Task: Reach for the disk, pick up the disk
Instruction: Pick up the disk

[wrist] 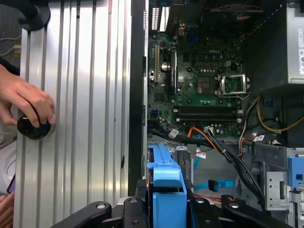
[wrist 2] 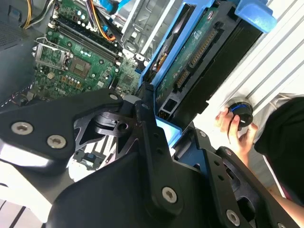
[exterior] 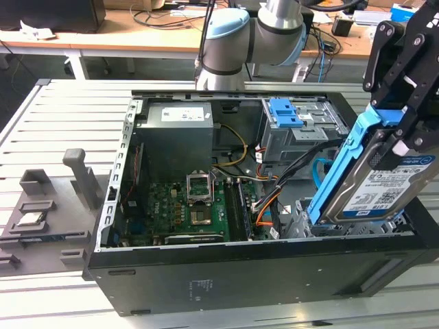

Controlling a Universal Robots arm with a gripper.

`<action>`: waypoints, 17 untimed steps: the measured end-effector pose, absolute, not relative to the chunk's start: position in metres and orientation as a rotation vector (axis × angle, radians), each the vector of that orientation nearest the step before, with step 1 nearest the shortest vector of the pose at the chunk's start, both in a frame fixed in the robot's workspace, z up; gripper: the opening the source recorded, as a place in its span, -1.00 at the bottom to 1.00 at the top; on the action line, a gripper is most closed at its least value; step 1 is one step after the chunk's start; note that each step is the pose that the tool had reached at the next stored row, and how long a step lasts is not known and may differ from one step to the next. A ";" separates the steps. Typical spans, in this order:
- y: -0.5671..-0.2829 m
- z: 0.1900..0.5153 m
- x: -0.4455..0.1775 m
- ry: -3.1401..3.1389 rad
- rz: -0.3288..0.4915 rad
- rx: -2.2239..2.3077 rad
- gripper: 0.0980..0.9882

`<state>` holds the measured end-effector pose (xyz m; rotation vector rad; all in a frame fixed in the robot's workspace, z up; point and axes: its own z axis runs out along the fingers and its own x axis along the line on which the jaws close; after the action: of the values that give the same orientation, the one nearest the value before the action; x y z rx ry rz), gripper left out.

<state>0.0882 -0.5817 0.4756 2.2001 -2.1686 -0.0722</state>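
Silver disk [exterior: 384,185] with its blue bracket [exterior: 343,164] tilted up out of the open case [exterior: 240,267], at the exterior view's right, its lower end near the bay edge. Black claw [exterior: 398,133] pinching the disk at its upper end; linkage bars closed in on both sides of the bracket in the first wrist view [wrist: 166,190]. In the second wrist view the disk's circuit-board underside [wrist 2: 190,61] faces the camera, bracket rail alongside.

Step in hand, by my reading: reach done, pick-up under way, disk held and mostly lifted clear. Whether its lower corner touches the case rim, I cannot tell.

Next move calls for a straight lift without snagging the cables [exterior: 271,202] beside the bay, and a firm hold so the tilted disk does not slip.

A person's hand [wrist: 28,107] rests on a black knob on the desk [wrist: 85,95], well apart from the case.
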 end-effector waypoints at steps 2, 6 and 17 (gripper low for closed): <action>-0.580 0.475 0.090 -2.169 -0.072 2.200 -0.39; -0.576 0.474 0.096 -2.169 -0.072 2.200 -0.39; -0.571 0.470 0.106 -2.169 -0.072 2.200 -0.39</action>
<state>0.1063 -0.5712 0.4704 2.2002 -2.1686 -0.0724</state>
